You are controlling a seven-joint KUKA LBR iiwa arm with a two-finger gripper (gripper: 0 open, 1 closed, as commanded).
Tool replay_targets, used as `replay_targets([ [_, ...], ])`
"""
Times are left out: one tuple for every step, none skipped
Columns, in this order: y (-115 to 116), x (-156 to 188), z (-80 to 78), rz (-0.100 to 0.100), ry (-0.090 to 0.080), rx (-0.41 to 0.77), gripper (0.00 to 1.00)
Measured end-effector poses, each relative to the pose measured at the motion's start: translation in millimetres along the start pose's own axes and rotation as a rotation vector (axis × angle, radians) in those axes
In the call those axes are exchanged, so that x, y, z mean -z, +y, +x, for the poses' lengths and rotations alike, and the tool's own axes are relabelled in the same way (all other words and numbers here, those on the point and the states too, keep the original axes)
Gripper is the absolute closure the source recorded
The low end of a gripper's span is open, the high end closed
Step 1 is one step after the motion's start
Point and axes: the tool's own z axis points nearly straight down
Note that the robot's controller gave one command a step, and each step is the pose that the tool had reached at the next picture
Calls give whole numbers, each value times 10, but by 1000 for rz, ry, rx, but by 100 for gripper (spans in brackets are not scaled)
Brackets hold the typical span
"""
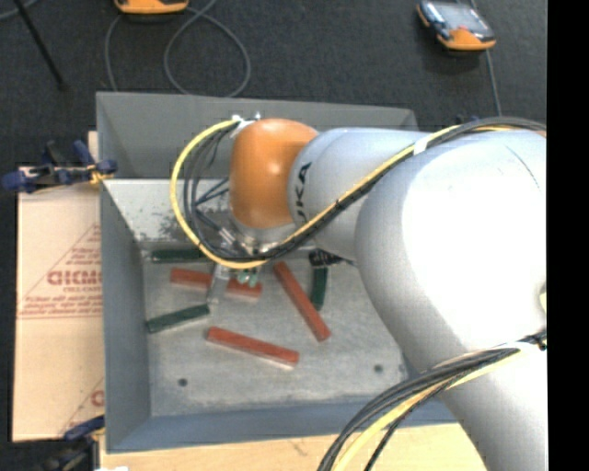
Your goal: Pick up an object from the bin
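- Bin (pixel 124 304): sticks lie loose on its floor; clock directions are taken from the floor's middle.
- Front stick (pixel 251 347): 6 o'clock, lying crosswise.
- Left stick (pixel 177 318): 9 o'clock, near the left wall.
- Slanted stick (pixel 301 301): 3 o'clock, running from 11 to 5.
- Right stick (pixel 318 287): just beside the slanted stick, at its 2 o'clock.
- Back stick (pixel 173 254): 10 o'clock, by the back wall.
- Second stick (pixel 190 277): just before the back stick.
- Second stick's right end: 11 o'clock, between the gripper and the slanted stick.
- Gripper (pixel 219 285): at that end's 9 o'clock.

We see a thin cable loop (pixel 248 57) on the dark carpet (pixel 350 55); just left of the loop sits an orange-and-black device (pixel 150 5), and well to its right another, grey and orange (pixel 456 24)
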Motion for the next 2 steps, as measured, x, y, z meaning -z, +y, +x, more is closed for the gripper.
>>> replay_targets([
  [10, 1259, 150, -4, -6, 28, 100],
  [164, 2270, -137, -7, -9, -45, 100],
])
